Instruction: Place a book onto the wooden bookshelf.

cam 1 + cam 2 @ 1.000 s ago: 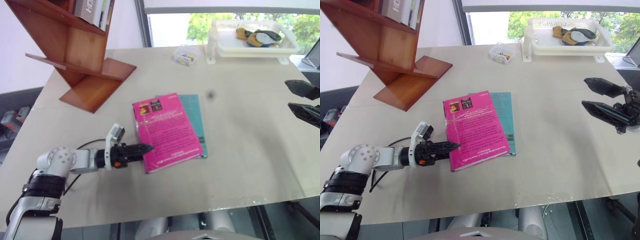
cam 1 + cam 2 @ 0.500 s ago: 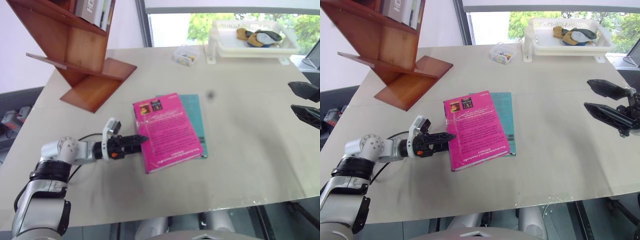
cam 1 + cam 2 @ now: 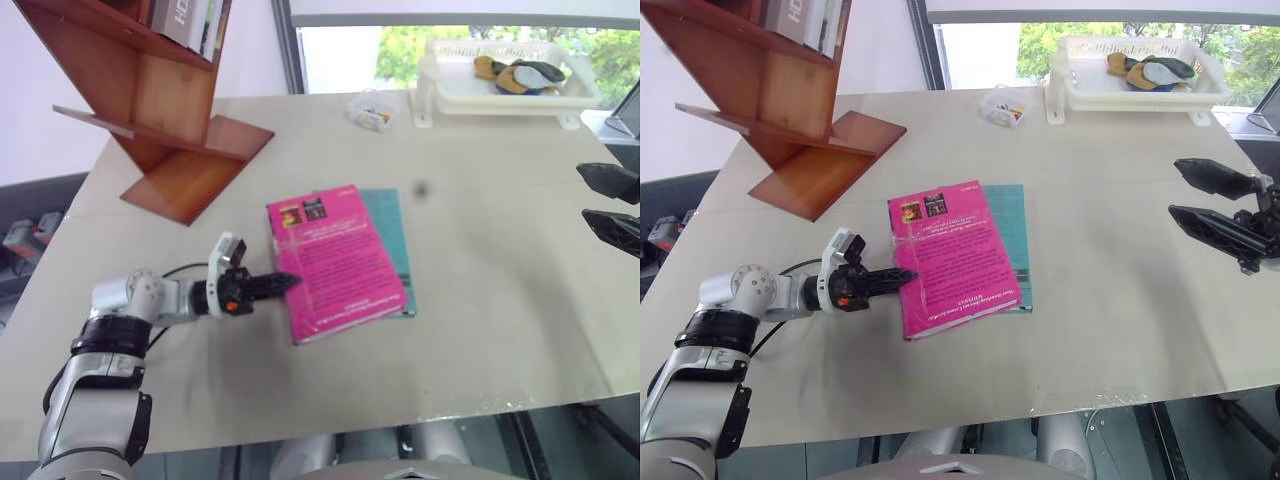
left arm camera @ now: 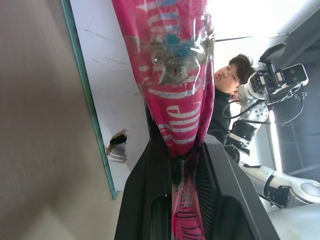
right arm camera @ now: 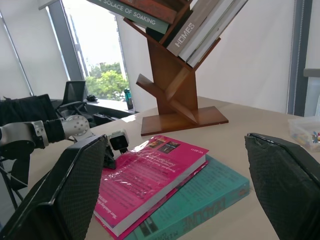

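Since a second ago the left hand (image 3: pixel 285 283) has stayed at about the same spot on the near left edge of the bright pink paperback book (image 3: pixel 338 260) and clamped its two black fingers on that edge; the arm's elbow has drawn in toward the frame's lower left. The book lies flat at mid-frame on the pale worktop (image 3: pixel 500 300), stacked on a thinner teal book (image 3: pixel 394 235), its long axis running from upper left to lower right, slightly tilted. The reddish-brown wooden bookshelf of zigzag boards (image 3: pixel 160 110) stands in the upper left, on the left hand's side, so that arm is clearly nearer; the right hand (image 3: pixel 1210 205) hangs with its fingers spread and holding nothing at the right edge. Only the left wrist view shows the pink cover pinched between the fingers (image 4: pixel 150 190); the right wrist view shows the shelf's tilted slots already holding books.
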